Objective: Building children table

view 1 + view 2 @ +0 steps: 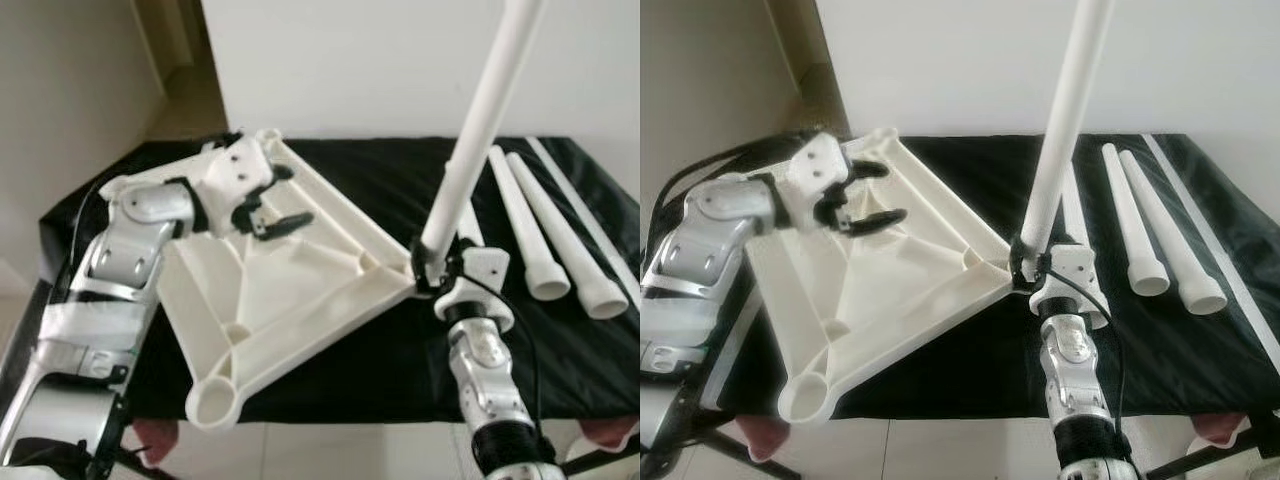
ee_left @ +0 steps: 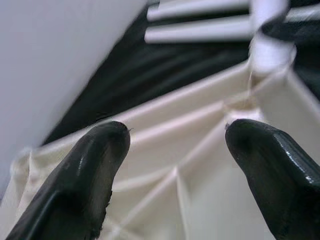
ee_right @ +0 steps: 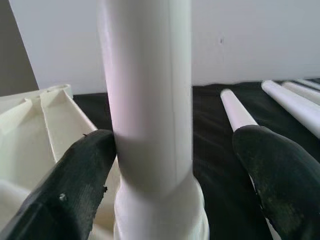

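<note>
The white children's table top lies upside down on a black-covered table, ribs facing up. One white leg stands upright in its right corner socket. My right gripper is open around the base of that leg. In the right wrist view one finger touches the leg and the other finger stands well clear. My left gripper hovers open over the ribbed underside near the far left corner, holding nothing. Its fingers frame the ribs.
Two loose white legs lie side by side on the black cloth at the right, with one more behind the standing leg. A white wall runs close behind the table. Tiled floor shows past the front edge.
</note>
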`<state>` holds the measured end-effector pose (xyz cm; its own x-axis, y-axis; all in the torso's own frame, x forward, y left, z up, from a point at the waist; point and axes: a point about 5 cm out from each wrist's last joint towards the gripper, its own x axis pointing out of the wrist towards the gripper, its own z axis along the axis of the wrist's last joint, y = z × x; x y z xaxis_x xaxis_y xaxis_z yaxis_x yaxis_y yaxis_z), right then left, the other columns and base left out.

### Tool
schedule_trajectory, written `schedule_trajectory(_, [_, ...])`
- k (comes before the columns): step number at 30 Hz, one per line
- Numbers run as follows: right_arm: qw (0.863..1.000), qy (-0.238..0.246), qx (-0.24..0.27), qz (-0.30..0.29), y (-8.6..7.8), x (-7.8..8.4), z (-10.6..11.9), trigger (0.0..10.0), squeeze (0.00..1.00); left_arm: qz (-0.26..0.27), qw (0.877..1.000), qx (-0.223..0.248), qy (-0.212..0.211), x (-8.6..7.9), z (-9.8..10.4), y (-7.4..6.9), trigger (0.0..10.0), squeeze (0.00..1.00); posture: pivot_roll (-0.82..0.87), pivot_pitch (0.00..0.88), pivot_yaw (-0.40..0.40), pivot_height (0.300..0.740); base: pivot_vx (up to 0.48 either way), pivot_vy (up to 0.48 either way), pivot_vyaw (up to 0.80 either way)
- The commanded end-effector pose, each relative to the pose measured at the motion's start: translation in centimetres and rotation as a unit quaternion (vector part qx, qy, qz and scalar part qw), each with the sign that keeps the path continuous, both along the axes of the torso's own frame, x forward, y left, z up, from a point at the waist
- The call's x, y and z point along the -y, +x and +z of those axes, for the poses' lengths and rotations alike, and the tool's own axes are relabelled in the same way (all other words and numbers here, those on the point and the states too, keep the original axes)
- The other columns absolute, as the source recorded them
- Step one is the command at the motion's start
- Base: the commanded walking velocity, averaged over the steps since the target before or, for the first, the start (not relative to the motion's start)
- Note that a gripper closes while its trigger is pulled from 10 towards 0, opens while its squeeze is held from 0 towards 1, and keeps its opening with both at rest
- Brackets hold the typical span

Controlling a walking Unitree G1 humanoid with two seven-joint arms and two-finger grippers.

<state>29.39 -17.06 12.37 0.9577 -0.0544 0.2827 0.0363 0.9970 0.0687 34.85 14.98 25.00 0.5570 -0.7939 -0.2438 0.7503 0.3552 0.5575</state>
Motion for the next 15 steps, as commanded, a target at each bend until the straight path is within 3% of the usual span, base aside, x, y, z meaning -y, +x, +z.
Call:
schedule_trajectory(1, [1.0, 0.009, -0.005, -0.009, -0.3, 0.3, -0.2, 10.0, 0.0, 0.013, 1.0, -0.002, 0.011, -0.6, -0.5, 0.0, 10.0, 0.0, -0.03, 0.0, 0.033, 0.74, 0.0, 0.0, 0.0])
schedule_trajectory(8, [1.0, 0.007, -0.016, -0.01, -1.7, 0.0, -0.7, 10.0, 0.0, 0.06, 0.996, -0.006, 0.066, -2.7, -1.9, 0.4, 10.0, 0.0, -0.02, 0.0, 0.025, 0.74, 0.0, 0.0, 0.0])
schedule_trajectory(10, [0.999, 0.009, -0.031, 0.004, -2.5, -0.8, -1.3, 10.0, 0.0, 0.105, 0.989, -0.002, 0.106, -4.3, -2.9, 0.9, 10.0, 0.0, -0.01, 0.0, 0.022, 0.74, 0.0, 0.0, 0.0])
schedule_trajectory(15, [0.998, 0.004, -0.065, 0.015, -3.5, -1.6, -2.2, 10.0, 0.0, 0.166, 0.975, -0.001, 0.149, -6.5, -4.1, 1.5, 10.0, 0.0, -0.01, 0.0, 0.019, 0.74, 0.0, 0.0, 0.0])
